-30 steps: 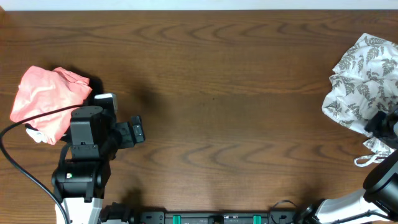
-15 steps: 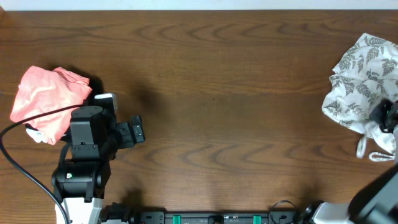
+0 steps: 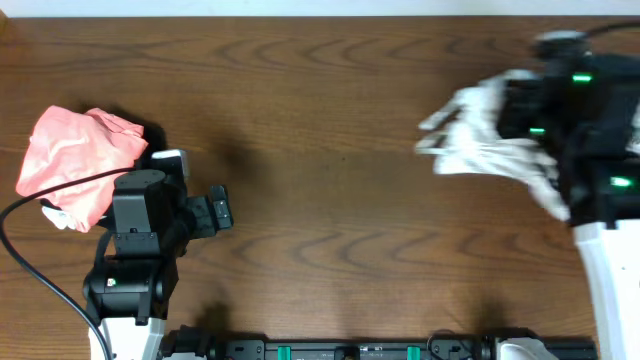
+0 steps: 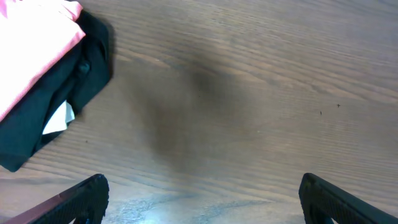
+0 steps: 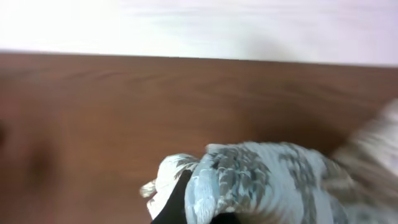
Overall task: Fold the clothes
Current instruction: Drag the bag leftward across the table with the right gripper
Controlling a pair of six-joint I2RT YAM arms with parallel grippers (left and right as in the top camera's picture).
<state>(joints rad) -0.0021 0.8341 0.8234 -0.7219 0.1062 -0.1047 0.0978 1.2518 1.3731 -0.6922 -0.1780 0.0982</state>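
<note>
The clothes point(image 3: 480, 140) are a white garment with grey fern leaves, blurred by motion at the right of the table. My right gripper point(image 3: 515, 115) is shut on the clothes and holds them above the table. In the right wrist view the fern fabric point(image 5: 261, 180) is bunched over my dark finger point(image 5: 177, 202). My left gripper point(image 4: 199, 199) is open and empty, its two black fingertips well above bare wood. In the overhead view the left gripper point(image 3: 215, 212) sits at the left, near the front.
A salmon-pink garment point(image 3: 75, 160) lies at the far left on a black folded cloth point(image 4: 56, 106). A black cable point(image 3: 30, 205) loops beside the left arm. The wooden table point(image 3: 330, 150) spans the view, with a pale wall behind it.
My right arm has swung up and left, lifting the fern-print clothes off the right edge toward the middle. The left arm has not moved.
</note>
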